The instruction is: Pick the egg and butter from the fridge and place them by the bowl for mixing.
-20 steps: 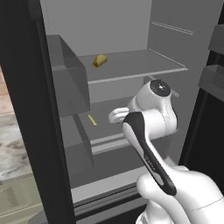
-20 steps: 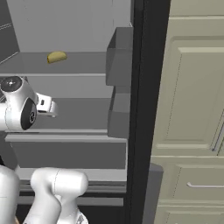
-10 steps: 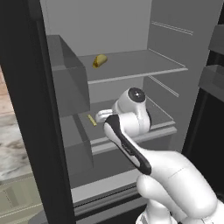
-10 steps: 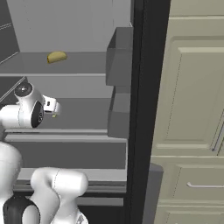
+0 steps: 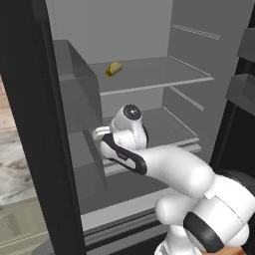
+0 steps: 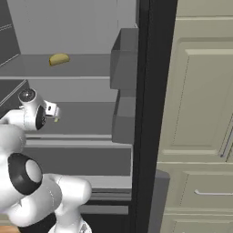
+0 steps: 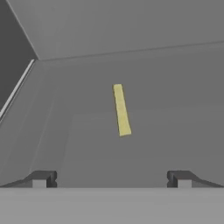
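Ahead of the gripper (image 7: 111, 179), its fingers spread apart and empty, the butter (image 7: 121, 109) lies flat on the fridge (image 5: 30, 124) shelf.

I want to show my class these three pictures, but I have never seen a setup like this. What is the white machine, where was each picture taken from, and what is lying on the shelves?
It is a computer-rendered kitchen. The white machine is a robot arm on a driving base, reaching into an open fridge. Two pictures come from cameras on the base, behind the arm to its left and right, so they show one scene from two sides. The third comes from a camera on the hand, looking along it; the two small dark tips at the bottom are its fingers. They stand apart with nothing between them, so nothing is held. Ahead of them on the middle shelf lies the butter, a thin pale-yellow stick. On the shelf above lies a yellow-green folded food item.
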You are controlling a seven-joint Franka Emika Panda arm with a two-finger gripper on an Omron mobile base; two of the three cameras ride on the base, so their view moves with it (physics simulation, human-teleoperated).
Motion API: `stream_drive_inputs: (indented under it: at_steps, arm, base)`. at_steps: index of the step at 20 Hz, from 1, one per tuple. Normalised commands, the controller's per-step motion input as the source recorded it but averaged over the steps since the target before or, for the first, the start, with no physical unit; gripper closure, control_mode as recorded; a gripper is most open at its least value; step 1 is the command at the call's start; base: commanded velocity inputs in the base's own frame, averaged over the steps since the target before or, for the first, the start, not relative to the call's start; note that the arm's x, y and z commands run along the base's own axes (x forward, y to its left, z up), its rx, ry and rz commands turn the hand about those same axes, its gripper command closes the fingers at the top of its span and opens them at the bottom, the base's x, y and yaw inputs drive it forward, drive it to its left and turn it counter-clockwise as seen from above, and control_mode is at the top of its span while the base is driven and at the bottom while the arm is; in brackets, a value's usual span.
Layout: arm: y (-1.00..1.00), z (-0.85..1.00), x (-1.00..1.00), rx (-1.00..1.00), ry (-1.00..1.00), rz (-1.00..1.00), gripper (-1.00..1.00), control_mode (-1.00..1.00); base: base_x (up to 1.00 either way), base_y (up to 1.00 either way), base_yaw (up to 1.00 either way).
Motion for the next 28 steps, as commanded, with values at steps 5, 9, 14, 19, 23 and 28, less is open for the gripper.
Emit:
stream_drive_inputs:
  at_steps: [5, 9, 14, 19, 23, 28]
  arm:
    - [0.00, -0.02, 0.31, 0.00, 0.03, 0.00, -1.00, -1.00]
    - [0.00, -0.01, 0.67, 0.00, 0.21, 0.00, -1.00, -1.00]
    - [0.00, -0.08, 0.48, -0.01, 0.25, 0.00, -1.00, -1.00]
    - [0.18, -0.39, 0.17, -0.15, 0.15, 0.00, -1.00, -1.00]
    - [0.27, -0.27, 0.07, -0.15, 0.02, 0.00, -1.00, -1.00]
    - [0.23, -0.14, 0.00, -0.07, -0.01, 0.00, -1.00, -1.00]
  base:
    - [0.00, 0.00, 0.00]
    - [0.00, 0.00, 0.00]
    - [0.00, 0.00, 0.00]
    - [0.00, 0.00, 0.00]
    - [0.00, 0.00, 0.00]
    - [0.00, 0.00, 0.00]
